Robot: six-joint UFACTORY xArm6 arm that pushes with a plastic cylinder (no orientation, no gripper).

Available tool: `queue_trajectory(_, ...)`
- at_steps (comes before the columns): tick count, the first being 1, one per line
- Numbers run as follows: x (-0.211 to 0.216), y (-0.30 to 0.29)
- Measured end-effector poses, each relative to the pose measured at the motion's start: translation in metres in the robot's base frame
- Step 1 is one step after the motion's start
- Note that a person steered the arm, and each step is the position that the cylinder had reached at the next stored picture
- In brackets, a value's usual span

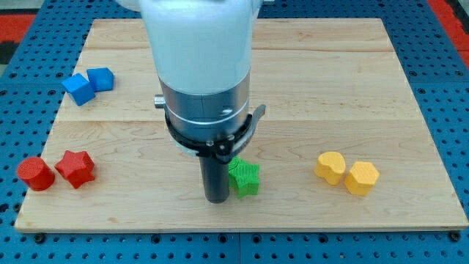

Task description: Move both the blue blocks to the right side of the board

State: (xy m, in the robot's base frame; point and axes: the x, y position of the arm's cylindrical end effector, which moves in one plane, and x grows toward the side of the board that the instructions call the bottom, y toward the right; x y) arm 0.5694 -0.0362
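Observation:
Two blue blocks lie close together at the board's upper left: a blue block [78, 89] and a blue cube [101, 78] just to its right, touching or nearly touching. My tip [217, 198] rests low on the board a little left of centre, far to the right of and below the blue blocks. It stands right beside the left side of a green star-shaped block [245, 178]. The arm's white and grey body hides the board's centre above the tip.
A red cylinder [35, 174] and a red star-like block [76, 169] lie at the lower left. A yellow rounded block [330, 167] and a yellow hexagonal block [361, 178] lie at the lower right. The wooden board [366, 88] sits on a blue pegboard.

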Motion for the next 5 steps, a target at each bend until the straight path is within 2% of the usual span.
queue_trajectory(3,-0.114,-0.217)
queue_trajectory(5,-0.177,-0.248)
